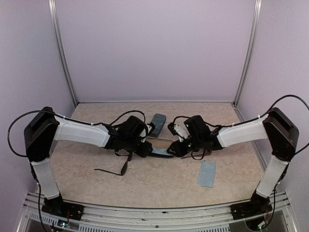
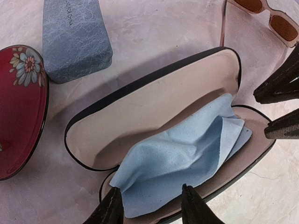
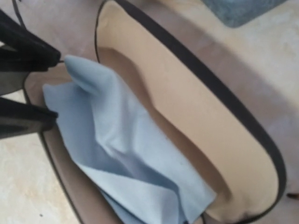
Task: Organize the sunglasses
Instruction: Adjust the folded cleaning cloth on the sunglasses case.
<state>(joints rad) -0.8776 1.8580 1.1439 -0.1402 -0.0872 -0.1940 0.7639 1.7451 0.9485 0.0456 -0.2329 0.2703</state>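
A black-framed pair of sunglasses (image 1: 123,168) lies open on the table by the left arm. The pair with the pinkish-brown frame (image 2: 283,27) lies just beyond the open black case (image 2: 154,107), which has a beige lining. A light blue cloth (image 2: 187,163) lies crumpled in that case. My left gripper (image 2: 150,189) is open at the case's near rim, its tips on either side of the cloth's edge. My right gripper (image 2: 260,114) is open at the opposite end of the case, with nothing between its fingers. Its own fingers do not show in the right wrist view.
A blue-grey rectangular case (image 2: 74,37) lies shut behind the open case. A red case with a flower print (image 2: 18,107) lies to its left. A second blue cloth (image 1: 206,174) lies flat on the table near the right arm.
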